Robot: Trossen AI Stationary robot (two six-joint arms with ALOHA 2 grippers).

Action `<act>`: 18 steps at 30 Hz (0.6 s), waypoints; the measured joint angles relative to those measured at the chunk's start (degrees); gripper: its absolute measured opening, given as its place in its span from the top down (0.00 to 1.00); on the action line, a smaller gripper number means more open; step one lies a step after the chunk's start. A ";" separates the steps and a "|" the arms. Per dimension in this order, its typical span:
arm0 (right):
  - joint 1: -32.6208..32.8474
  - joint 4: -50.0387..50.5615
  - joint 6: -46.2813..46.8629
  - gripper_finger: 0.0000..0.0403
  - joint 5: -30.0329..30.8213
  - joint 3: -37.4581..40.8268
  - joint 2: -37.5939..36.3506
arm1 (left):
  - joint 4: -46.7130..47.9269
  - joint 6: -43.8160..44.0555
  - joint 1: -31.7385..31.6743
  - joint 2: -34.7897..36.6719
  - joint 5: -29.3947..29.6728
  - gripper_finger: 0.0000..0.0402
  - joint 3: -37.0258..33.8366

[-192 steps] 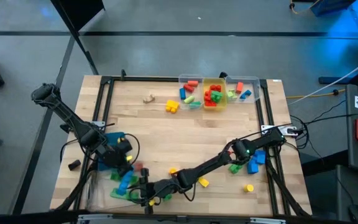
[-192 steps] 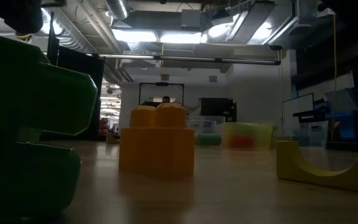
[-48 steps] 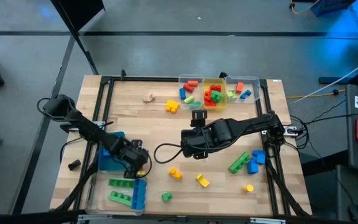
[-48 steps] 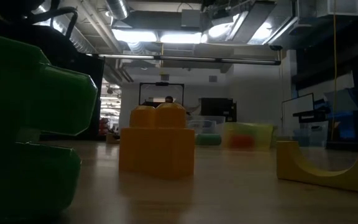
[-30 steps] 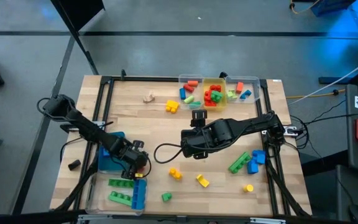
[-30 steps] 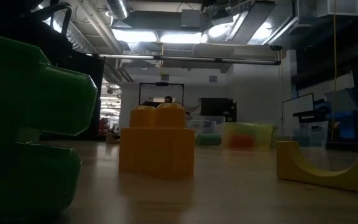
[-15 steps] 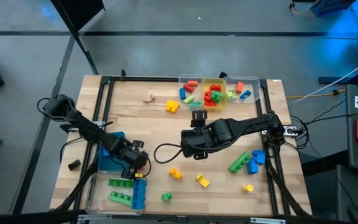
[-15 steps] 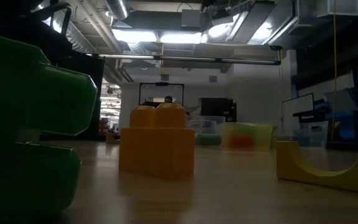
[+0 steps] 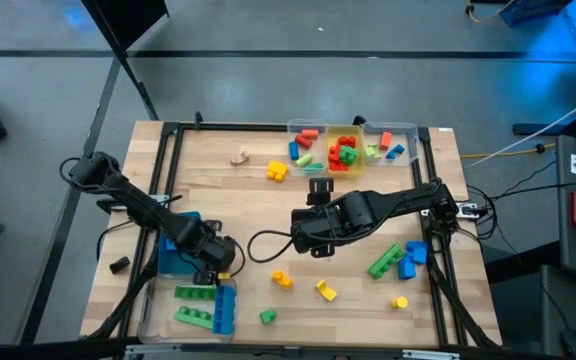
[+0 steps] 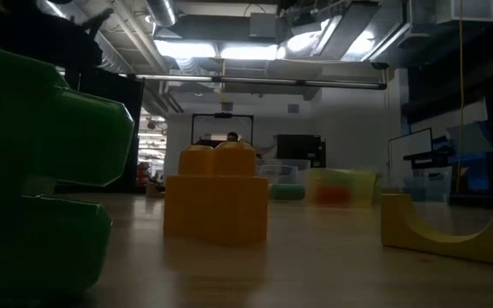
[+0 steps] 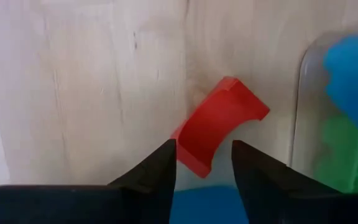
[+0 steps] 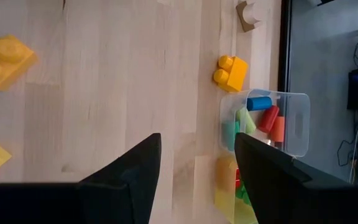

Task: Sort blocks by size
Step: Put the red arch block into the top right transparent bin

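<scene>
Nudged lower over the red arch block (image 11: 219, 124) — left gripper (image 11: 202, 163), jaws apart and empty, poised to grasp. Right gripper (image 12: 196, 163) now mid-worktop (image 9: 268, 215), open, empty.

Blocks (image 9: 336, 151) filled far bins; green and blue bars (image 9: 206, 309) lay near-left; a red arched block (image 11: 218, 123) rested flat; others (image 9: 396, 260) scattered right.

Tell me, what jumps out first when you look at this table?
The two dark arms reach over the table: the left gripper hangs open over a red arch block near the front left, and the right gripper waits open mid-table. At the far edge, clear bins hold bright blocks.
</scene>
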State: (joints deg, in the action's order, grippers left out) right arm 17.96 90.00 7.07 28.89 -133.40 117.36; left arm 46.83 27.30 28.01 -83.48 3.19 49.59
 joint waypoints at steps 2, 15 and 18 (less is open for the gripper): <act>0.00 0.00 -0.20 0.49 -0.04 0.04 -0.60 | 0.18 2.84 0.00 -0.02 0.00 0.65 0.51; 0.08 0.02 1.58 0.49 -1.43 0.02 -9.48 | 3.68 19.23 0.00 0.00 -1.70 0.65 0.54; 0.08 0.02 1.59 0.49 -2.38 0.02 -10.05 | 3.26 20.54 0.00 0.00 -1.46 0.65 0.55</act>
State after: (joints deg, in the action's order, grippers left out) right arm 18.04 90.02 8.67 26.51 -133.38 107.31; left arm 50.08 47.85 28.01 -83.48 1.72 50.14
